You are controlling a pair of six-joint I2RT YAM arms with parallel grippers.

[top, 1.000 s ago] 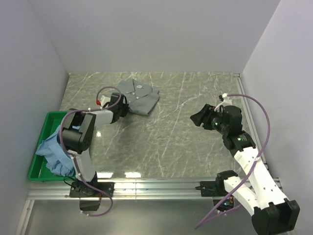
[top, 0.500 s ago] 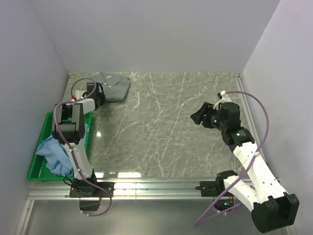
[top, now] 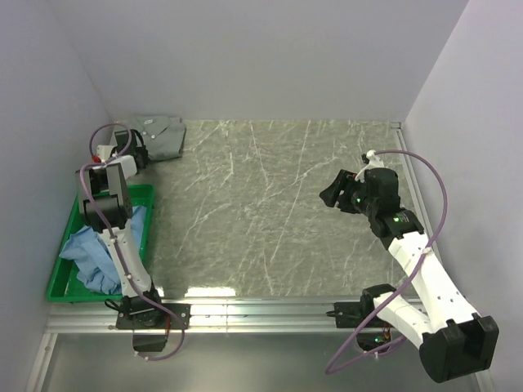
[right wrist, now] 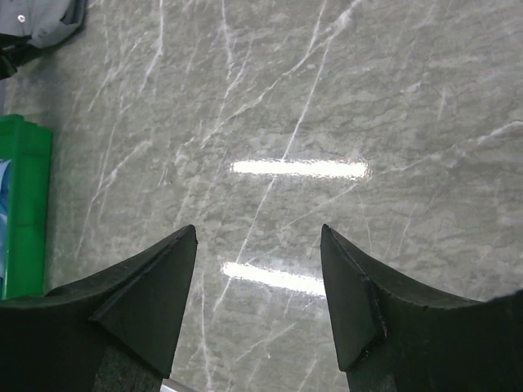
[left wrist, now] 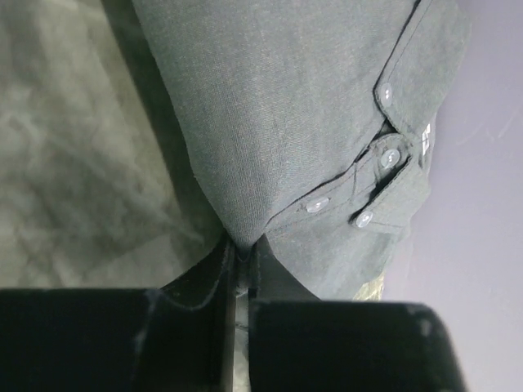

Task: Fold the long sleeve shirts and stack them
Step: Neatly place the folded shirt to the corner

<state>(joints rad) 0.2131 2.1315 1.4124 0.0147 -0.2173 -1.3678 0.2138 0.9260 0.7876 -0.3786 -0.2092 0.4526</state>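
A folded grey-green long sleeve shirt (top: 160, 135) lies in the table's far left corner, against the back wall. My left gripper (top: 139, 153) is shut on its near edge; the left wrist view shows the cloth (left wrist: 278, 122) pinched between the two fingers, its buttons and collar on the right. A crumpled light blue shirt (top: 100, 255) sits in the green bin (top: 59, 273) at the left. Over the right side of the table, my right gripper (top: 331, 197) hangs open, and in its wrist view only bare table lies between the fingertips (right wrist: 186, 245).
The back wall and left wall close in on the corner where the grey-green shirt lies. The green bin (right wrist: 24, 204) runs along the table's left edge. The marble tabletop (top: 270, 204) stretches between the two arms.
My left gripper has dragged the grey-green shirt from the table's back middle leftward into the far left corner. The right arm has barely shifted and its gripper stays open.
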